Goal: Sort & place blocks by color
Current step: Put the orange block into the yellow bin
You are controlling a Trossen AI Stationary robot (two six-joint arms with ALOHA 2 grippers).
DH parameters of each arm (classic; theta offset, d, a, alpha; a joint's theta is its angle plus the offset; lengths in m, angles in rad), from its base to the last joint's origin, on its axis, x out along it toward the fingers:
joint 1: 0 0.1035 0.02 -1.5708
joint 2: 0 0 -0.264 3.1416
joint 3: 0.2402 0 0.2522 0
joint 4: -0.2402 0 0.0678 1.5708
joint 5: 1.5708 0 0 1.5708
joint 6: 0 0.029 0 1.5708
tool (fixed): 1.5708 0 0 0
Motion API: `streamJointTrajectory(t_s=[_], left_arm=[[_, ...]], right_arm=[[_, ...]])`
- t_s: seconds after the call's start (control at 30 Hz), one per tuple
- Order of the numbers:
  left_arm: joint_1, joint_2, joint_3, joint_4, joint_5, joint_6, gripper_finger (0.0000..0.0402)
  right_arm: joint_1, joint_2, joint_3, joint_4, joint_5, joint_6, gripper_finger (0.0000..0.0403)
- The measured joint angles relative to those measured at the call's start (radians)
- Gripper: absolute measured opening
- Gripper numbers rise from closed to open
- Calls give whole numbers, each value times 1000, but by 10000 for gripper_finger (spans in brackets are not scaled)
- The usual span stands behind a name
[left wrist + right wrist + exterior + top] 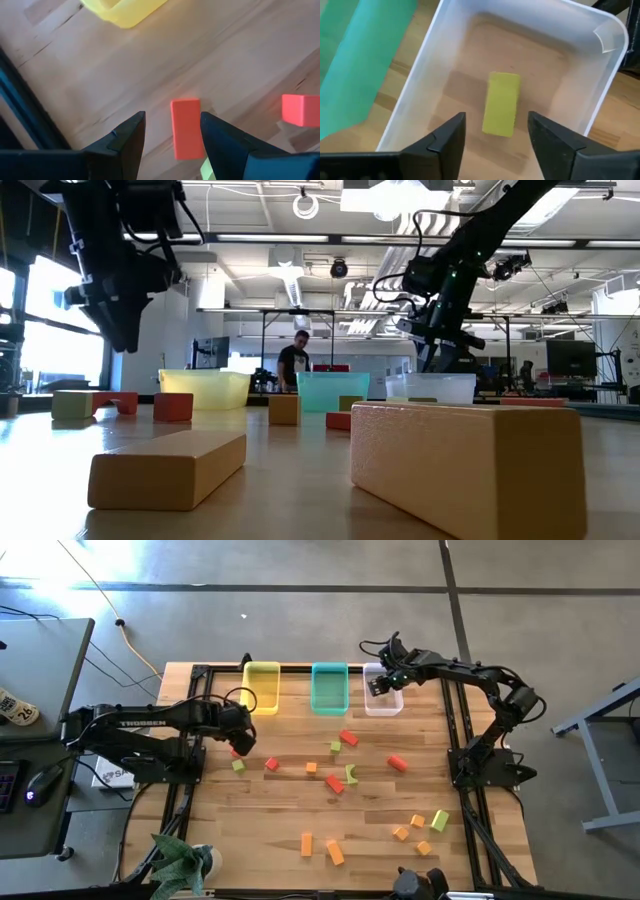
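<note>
My left gripper hovers open above a red bar block that lies flat on the table near the left side; the block shows between the fingers, closer to one of them. A second red block and a green one lie close by. My right gripper hangs open over the clear bin, where a light green bar lies flat on the bottom. Other red, orange and green blocks are scattered over the table's middle and near right.
The yellow bin, the teal bin and the clear bin stand in a row at the far edge. Orange bars lie near the front edge. A potted plant stands at the near left corner. A person stands far behind the table.
</note>
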Motion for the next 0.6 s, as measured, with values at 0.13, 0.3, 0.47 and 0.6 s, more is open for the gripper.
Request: streamJointTrajectory(t_s=[0.13, 0.3, 0.47, 0.6], left_arm=[[0, 0, 0, -27, 16, -10, 179], [46, 7, 0, -29, 150, -45, 179], [108, 43, 0, -44, 228, -45, 179], [134, 80, 0, -43, 233, -30, 179]], right_arm=[[0, 0, 0, 3, -33, 1, 220], [0, -1, 0, 11, -107, 6, 220], [0, -1, 0, 30, -150, 14, 216], [0, -1, 0, 37, -161, 34, 216]])
